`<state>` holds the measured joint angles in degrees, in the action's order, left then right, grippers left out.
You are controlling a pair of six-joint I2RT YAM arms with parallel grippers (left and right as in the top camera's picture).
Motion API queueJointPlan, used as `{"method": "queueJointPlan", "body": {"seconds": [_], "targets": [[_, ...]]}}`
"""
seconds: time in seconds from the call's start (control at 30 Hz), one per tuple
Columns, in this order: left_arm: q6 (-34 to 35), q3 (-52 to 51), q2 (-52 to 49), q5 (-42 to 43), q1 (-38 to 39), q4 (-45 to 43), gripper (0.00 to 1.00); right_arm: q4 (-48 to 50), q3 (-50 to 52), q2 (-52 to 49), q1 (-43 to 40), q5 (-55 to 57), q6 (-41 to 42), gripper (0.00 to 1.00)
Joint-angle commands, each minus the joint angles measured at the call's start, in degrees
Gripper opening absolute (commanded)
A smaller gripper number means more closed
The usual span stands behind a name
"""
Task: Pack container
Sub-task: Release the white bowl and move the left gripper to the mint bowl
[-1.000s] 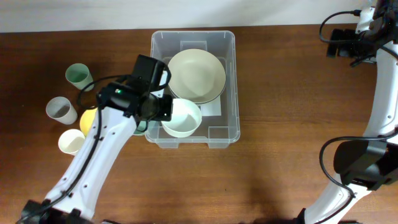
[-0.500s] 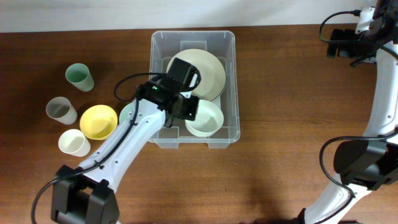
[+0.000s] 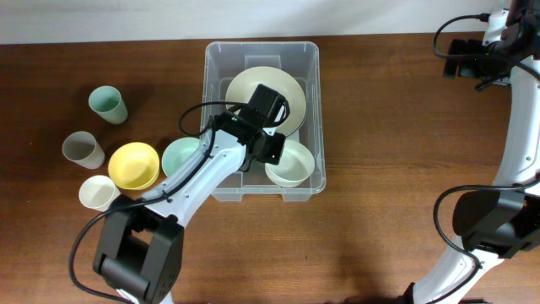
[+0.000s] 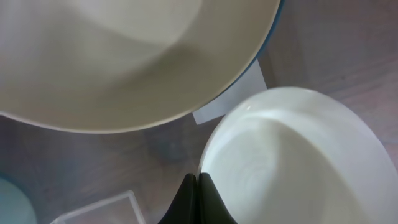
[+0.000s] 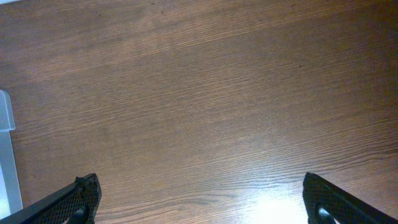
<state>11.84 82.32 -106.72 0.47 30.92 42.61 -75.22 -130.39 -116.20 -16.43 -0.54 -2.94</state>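
Observation:
The clear container [image 3: 261, 47] stands at the table's middle back, holding a large cream bowl [image 3: 257, 91] in its far half. A pale green-white bowl [image 3: 296, 165] sits in its front right corner. My left gripper [image 3: 272, 160] reaches into the container and is shut on that bowl's left rim. The left wrist view shows the black fingers [image 4: 197, 186] pressed together at the pale bowl's [image 4: 292, 162] edge, with the cream bowl [image 4: 124, 56] above and a white label [image 4: 231, 93] on the floor. My right gripper [image 5: 199, 199] hangs open over bare wood, far right of the container.
Left of the container on the table are a mint bowl [image 3: 180, 156], a yellow bowl [image 3: 133, 165], a green cup [image 3: 107, 104], a grey cup [image 3: 82, 149] and a cream cup [image 3: 97, 192]. The right arm [image 3: 477, 55] is at the back right corner.
My left arm has carried the pale bowl rightwards from the container's front left to its front right corner, uncovering the mint bowl on the table. The right arm has not moved.

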Motion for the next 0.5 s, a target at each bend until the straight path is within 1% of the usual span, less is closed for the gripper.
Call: {"method": "queueJointPlan", "body": {"seconds": [0.0,0.17,0.2,0.23,0.4,0.47], "targets": [[0.4,-0.1,-0.2,0.2,0.1,-1.2,0.00,0.0,-0.5,1.2,-0.1,-0.3,0.4,0.99],[0.5,-0.1,-0.2,0.2,0.1,-1.5,0.02,0.0,-0.5,1.2,-0.1,-0.3,0.5,0.99],[0.5,-0.1,-0.2,0.2,0.1,-1.5,0.07,0.0,-0.5,1.2,-0.1,-0.3,0.4,0.99],[0.5,0.0,-0.2,0.3,0.1,-1.5,0.16,0.0,-0.5,1.2,-0.1,-0.3,0.4,0.99],[0.5,0.0,-0.2,0.3,0.1,-1.6,0.22,0.0,-0.5,1.2,-0.1,-0.3,0.4,0.99],[0.5,0.0,-0.1,0.4,0.1,-1.6,0.22,0.0,-0.5,1.2,-0.1,-0.3,0.4,0.99]]}}
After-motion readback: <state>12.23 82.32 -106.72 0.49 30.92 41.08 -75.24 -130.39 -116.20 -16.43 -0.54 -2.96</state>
